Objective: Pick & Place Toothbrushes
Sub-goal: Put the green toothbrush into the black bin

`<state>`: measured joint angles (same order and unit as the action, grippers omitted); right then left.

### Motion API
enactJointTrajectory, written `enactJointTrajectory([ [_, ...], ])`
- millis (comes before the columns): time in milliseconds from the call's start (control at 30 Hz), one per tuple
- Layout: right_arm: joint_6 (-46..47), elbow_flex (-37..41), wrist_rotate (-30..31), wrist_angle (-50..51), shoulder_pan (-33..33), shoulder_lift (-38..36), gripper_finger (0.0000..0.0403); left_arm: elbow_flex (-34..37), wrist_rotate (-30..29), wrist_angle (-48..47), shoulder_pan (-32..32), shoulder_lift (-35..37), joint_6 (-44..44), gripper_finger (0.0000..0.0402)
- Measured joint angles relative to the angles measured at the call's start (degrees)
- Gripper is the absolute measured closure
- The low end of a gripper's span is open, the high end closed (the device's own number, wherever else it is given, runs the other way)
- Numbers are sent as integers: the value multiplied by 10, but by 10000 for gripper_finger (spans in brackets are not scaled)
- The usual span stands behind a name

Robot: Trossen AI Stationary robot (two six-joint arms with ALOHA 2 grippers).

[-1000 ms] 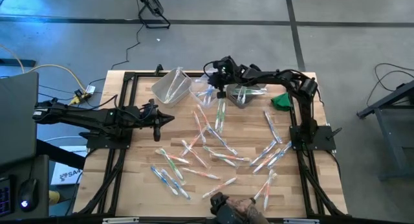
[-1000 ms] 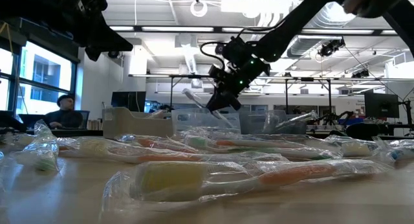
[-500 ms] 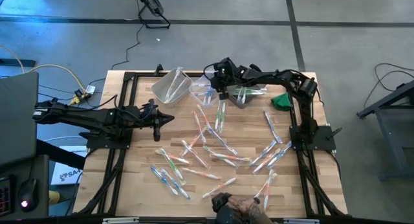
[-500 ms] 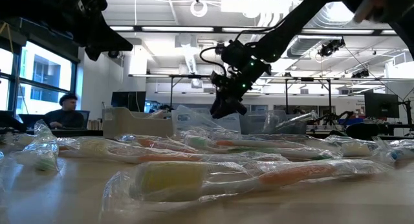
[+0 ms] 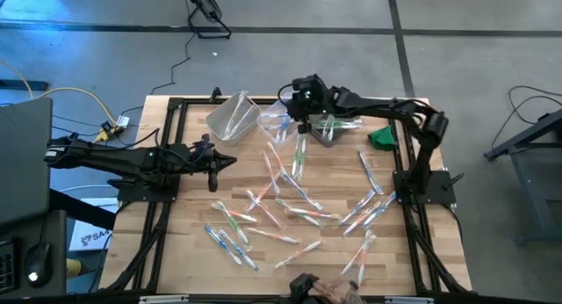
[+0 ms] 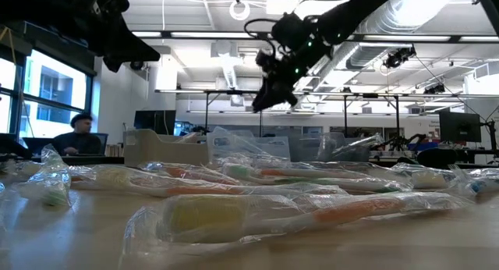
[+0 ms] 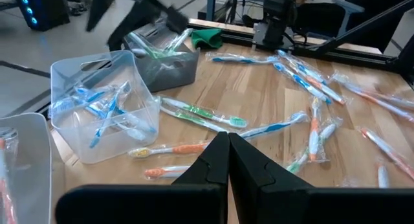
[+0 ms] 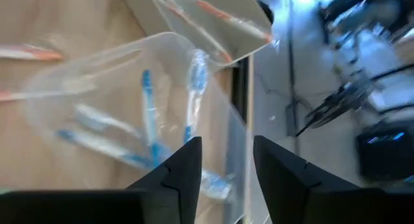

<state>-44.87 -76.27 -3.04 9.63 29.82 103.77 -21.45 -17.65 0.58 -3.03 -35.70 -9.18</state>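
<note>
Toothbrushes in clear wrappers lie flat all over the wood table, long axes every which way: a green one runs roughly far-to-near just below the bins, a blue pair near the right edge slants diagonally, a fan of blue/white ones by the right arm base points down-left, and orange + blue ones at the front-left lie diagonal. More are sorted in 3 bins along the far edge: clear bin w/ blue brushes in the middle, lying jumbled at various angles; orange-handled ones in the tilted clear bin to its left; green ones in the grey bin to its right. Right gripper hangs above the blue bin, fingers parted w/ a visible gap, nothing between them. Left gripper sits pressed together, empty, parked over the table's left side, well apart from the bins. Small green object near the far right corner.
</note>
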Motion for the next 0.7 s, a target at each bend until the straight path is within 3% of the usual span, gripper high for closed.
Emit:
enactJointTrajectory([
  [300,141,0,23,129,-14,-76,312,0,1,3,0,0,28,402],
  [700,297,0,55,212,-42,-148,390,0,-29,30,0,0,108,402],
])
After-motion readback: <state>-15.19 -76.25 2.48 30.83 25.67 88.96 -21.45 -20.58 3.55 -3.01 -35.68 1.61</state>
